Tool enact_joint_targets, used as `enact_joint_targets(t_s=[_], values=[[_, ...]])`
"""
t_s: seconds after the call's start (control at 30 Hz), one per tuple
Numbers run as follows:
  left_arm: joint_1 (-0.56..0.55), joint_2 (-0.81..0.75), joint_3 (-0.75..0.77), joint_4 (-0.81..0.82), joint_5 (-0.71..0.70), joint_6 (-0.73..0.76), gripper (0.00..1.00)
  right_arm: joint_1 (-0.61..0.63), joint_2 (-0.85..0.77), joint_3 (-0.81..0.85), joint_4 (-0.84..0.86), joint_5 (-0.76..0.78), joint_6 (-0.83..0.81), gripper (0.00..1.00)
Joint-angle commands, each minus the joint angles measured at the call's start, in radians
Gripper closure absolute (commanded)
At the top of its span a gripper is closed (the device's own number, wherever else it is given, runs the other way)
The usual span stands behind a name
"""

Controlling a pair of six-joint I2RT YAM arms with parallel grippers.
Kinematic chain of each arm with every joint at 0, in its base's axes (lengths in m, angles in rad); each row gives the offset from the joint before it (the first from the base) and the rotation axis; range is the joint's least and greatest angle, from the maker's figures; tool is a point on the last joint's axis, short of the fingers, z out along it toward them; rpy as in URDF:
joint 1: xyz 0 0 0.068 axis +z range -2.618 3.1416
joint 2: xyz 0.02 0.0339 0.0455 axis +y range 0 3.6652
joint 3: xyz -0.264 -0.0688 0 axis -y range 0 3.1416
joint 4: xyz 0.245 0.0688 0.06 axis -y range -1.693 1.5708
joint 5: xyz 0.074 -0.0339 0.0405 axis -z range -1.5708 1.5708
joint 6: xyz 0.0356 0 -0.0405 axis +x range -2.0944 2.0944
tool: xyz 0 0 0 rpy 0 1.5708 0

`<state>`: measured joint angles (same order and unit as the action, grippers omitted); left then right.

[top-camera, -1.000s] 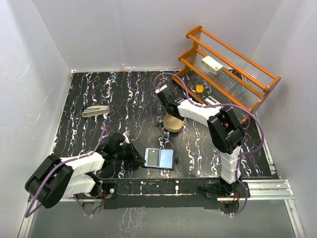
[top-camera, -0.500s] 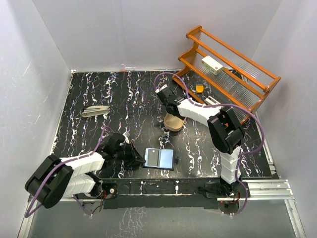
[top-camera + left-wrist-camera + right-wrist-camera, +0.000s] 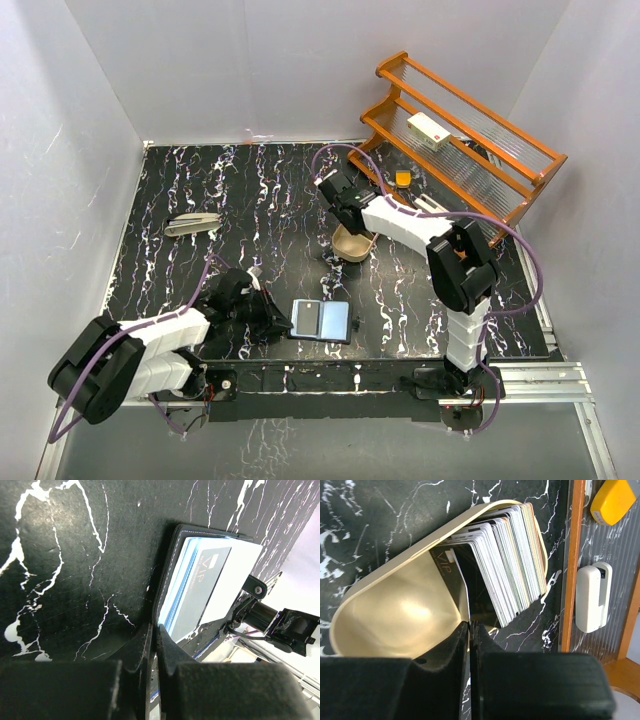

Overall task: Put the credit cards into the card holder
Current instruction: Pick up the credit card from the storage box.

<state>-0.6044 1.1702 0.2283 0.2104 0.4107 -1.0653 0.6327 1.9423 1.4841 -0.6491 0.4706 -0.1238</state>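
Ringing the black, white-veined table point(image 3: 250, 200) are white walls on three sides, and an orange slatted wooden rack point(image 3: 470, 140) fills the far right corner. The middle and far left offer room, broken only by a small grey oval object point(image 3: 192, 224).

The left arm lies low along the near edge and reaches rightward. Its left claw point(image 3: 154, 629) sits at the left rim of the small black bifold card holder point(image 3: 322, 320), which lies open and flat near the front centre. The jaws are pressed almost together, tips against the stitched rim. Whether they pinch it cannot be told. Thin pale-blue plastic sleeves point(image 3: 182, 577) and one dark card point(image 3: 202, 587) sit inside the holder.

The right arm rises from its base, folds at the elbow and stretches back and leftward. The right claw point(image 3: 470, 625) is at the rim of a cream oval-ended tray point(image 3: 395, 610), near the rack's foot. Its jaws are closed to a thin slit. More cards stand on edge just beyond the tips, and a pale card edge runs down to them. Whether it is held cannot be told.
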Motion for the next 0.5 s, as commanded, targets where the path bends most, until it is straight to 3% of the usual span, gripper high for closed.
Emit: enact_joint_targets(t_s=[0.0,0.27,0.47], values=[[-0.005,-0.035,-0.004,-0.089,-0.032,0.025,1.0,-0.004,-0.101,0.04,-0.02,-0.069,0.024,1.0],[-0.005,-0.052,0.036,-0.151,-0.05,0.046,1.0,0.019,-0.194,0.032,-0.092,-0.147,0.101,1.0],[-0.005,-0.076,0.035,-0.161,-0.06,0.036,0.98,0.029,-0.313,-0.004,-0.148,-0.246,0.247,1.0]])
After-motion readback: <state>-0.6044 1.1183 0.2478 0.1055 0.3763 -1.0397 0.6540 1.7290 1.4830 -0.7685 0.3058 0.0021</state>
